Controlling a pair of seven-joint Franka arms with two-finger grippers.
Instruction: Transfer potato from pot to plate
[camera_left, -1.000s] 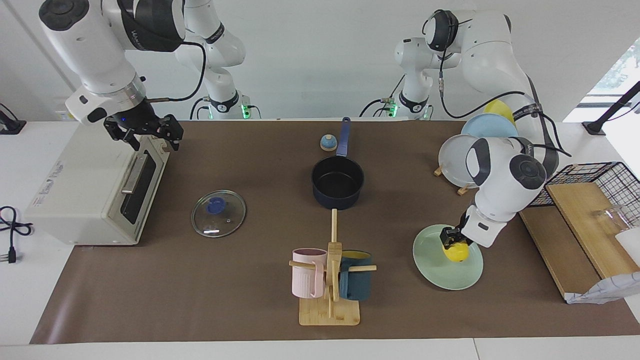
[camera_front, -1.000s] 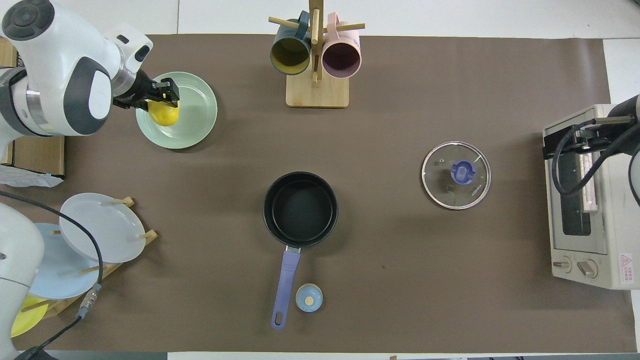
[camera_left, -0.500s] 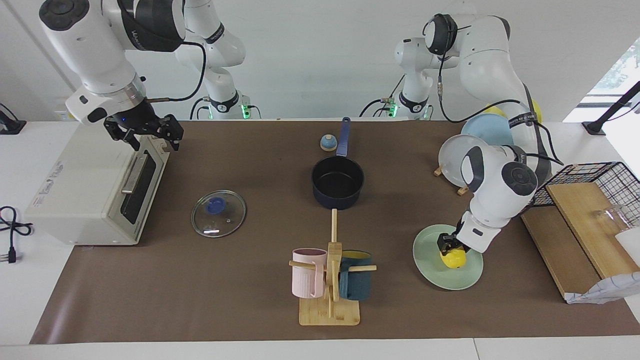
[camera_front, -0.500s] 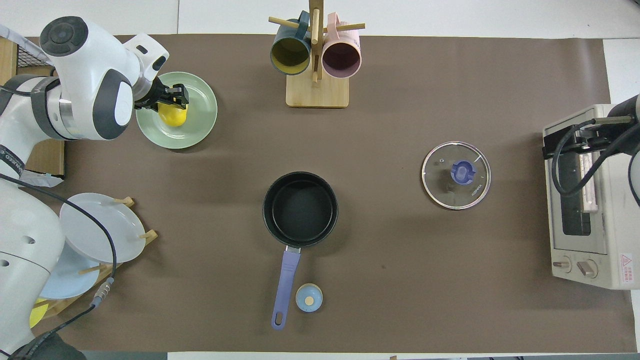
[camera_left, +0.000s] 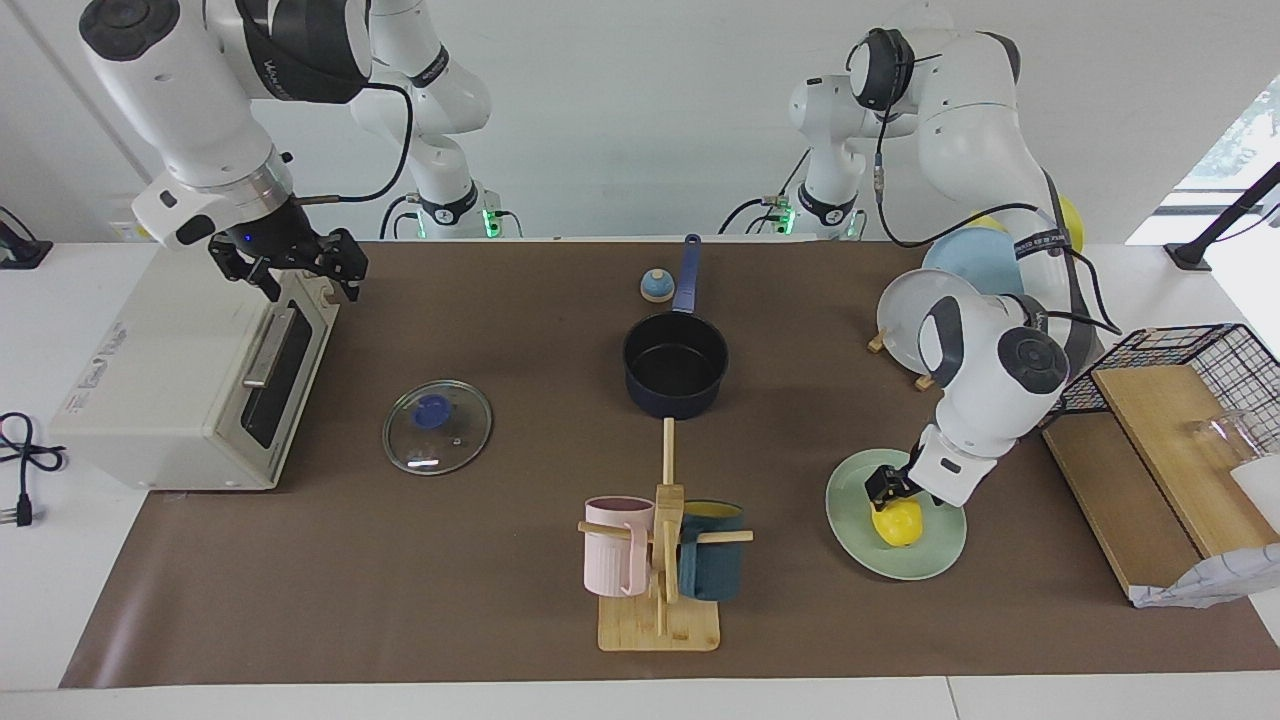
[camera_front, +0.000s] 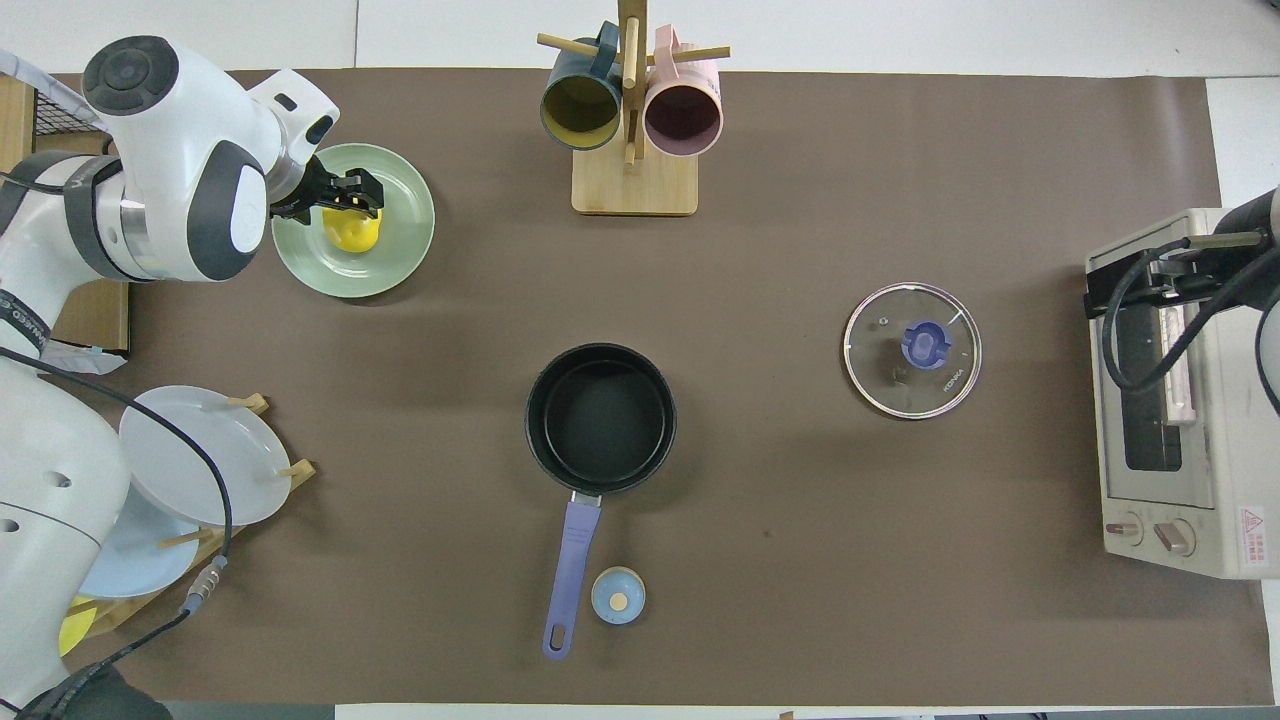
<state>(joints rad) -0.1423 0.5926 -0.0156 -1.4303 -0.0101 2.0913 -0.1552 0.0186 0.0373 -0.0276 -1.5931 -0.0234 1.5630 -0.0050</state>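
Observation:
The yellow potato (camera_left: 898, 524) lies on the pale mint-green plate (camera_left: 850, 505) toward the left arm's end of the table; it also shows in the overhead view (camera_front: 353, 232) on the plate (camera_front: 400, 235). My left gripper (camera_left: 884, 489) hovers just above the potato, fingers open around its top. The dark navy pot (camera_left: 675, 365) stands empty mid-table, its blue handle pointing toward the robots. My right gripper (camera_left: 290, 268) waits open over the toaster oven's top edge.
A glass lid (camera_left: 437, 427) lies beside the toaster oven (camera_left: 180, 370). A wooden mug rack (camera_left: 660, 560) with pink and teal mugs stands farther from the robots than the pot. A plate rack (camera_left: 915, 320), wire basket (camera_left: 1200, 360) and a small blue bell (camera_left: 656, 286) are also here.
My left gripper carried the potato toward the plate's middle, then lowered slightly and is opening its fingers. The potato now rests on the plate. The right arm has not moved.

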